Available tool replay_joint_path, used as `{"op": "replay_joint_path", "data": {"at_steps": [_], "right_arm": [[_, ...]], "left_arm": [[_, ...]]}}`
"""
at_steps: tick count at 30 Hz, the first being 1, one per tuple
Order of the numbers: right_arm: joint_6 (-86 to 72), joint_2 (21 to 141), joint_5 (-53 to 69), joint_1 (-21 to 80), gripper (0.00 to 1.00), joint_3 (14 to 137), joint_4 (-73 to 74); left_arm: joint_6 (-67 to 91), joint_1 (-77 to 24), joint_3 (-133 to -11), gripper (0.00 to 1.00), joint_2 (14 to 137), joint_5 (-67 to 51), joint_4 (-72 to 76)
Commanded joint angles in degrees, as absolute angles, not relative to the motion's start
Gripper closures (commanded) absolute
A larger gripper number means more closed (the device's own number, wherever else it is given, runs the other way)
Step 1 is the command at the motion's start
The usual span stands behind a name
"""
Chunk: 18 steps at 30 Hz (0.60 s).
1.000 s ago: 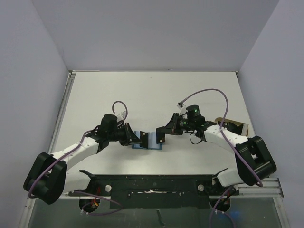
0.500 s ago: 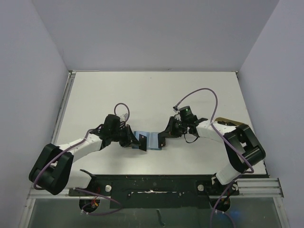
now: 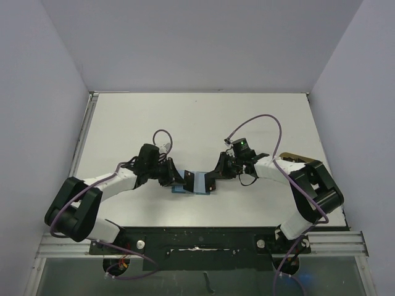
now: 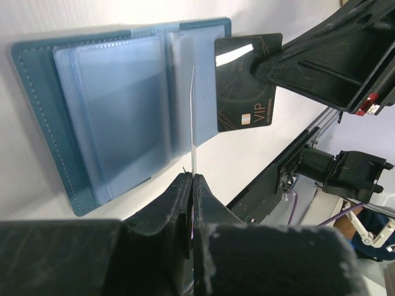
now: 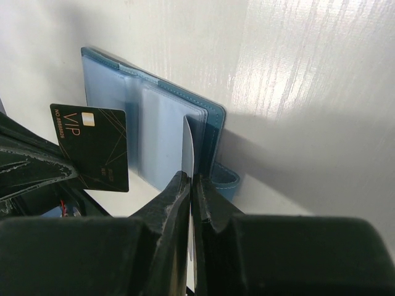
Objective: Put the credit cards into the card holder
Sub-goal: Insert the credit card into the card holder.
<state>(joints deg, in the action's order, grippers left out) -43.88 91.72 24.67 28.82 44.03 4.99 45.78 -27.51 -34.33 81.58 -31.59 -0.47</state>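
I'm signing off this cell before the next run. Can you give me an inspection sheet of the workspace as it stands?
Surface: white table, matte.
Job's things: card holder lies open between the grippers, clear sleeves up. The left card and right card, both black, are held at it, and neither is visibly seated in a sleeve.
Clutter: tan thing partly hidden behind the right arm; too hidden to name.
Grippers: left gripper shut on the left card; right gripper shut on the right card.
Cables: purple cables loop above both wrists, away from the holder.
Surroundings: plain pale walls; black rail at the near edge.
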Motion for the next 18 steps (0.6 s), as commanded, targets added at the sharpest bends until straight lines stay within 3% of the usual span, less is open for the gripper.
{"op": "replay_joint_path", "data": {"at_steps": [1,18], "right_arm": [[-41.67,92.02,20.49,28.5,0.98,43.28,5.68],[-41.37,91.22,20.36,27.85,0.98,42.1,5.64]], "left_arm": [[42.64,-27.01,-37.44,1.0,82.97,-31.35,0.08],[40.51,-26.98,-39.0,1.0,89.07,-31.38,-0.02]]}}
